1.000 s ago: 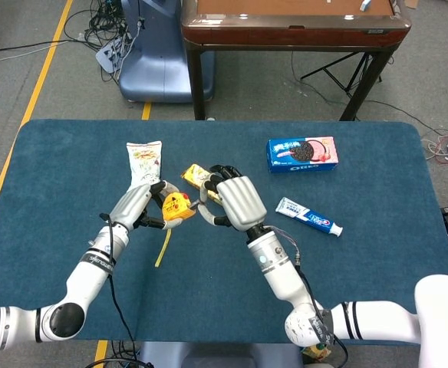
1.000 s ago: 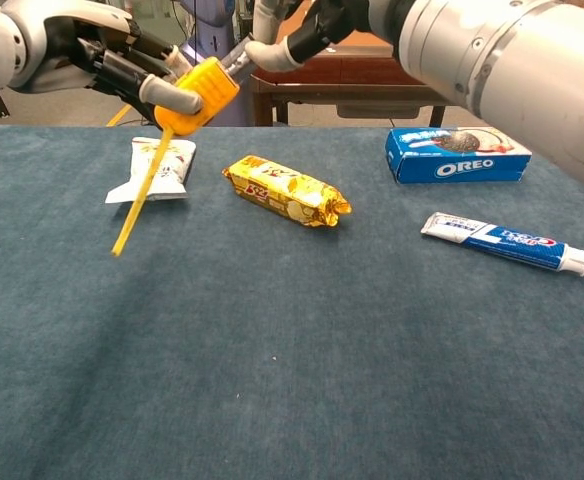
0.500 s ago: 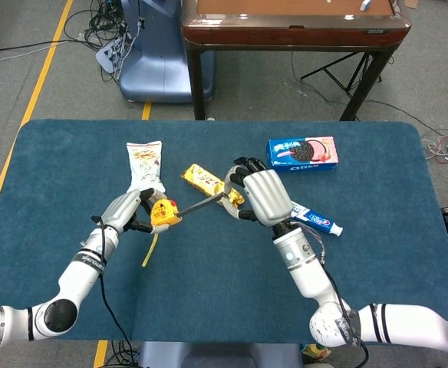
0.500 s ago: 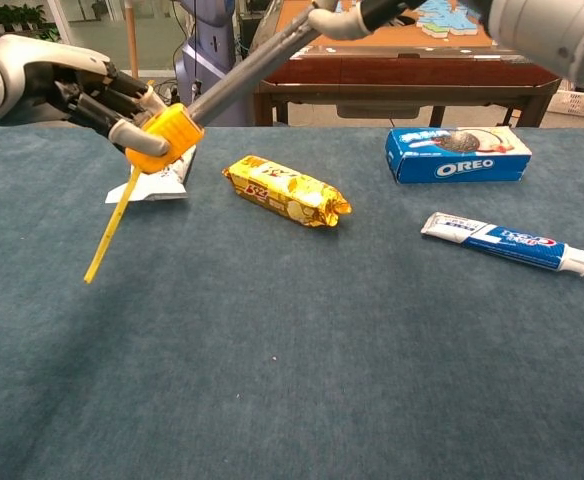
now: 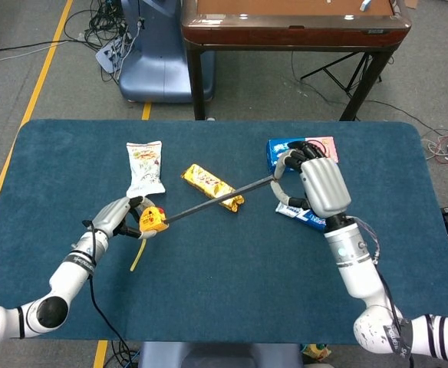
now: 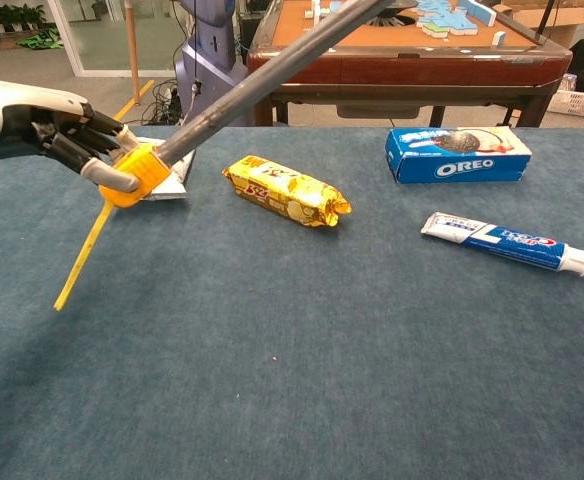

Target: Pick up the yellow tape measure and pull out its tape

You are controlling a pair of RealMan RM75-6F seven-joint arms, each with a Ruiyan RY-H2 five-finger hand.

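I see my left hand (image 5: 116,218) gripping the tape measure (image 5: 152,221) while right-hand (image 5: 316,188) fingers (image 5: 284,162) pinch the drawn-out tape (image 5: 216,202) above the worktop (image 5: 209,284).

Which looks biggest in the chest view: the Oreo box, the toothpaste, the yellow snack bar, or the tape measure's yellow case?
1. Oreo box, bigger than the toothpaste; the toothpaste is longer but thinner and nearer the camera.
2. Yellow snack bar.
3. Tape measure case, smallest, partly hidden by the left hand.
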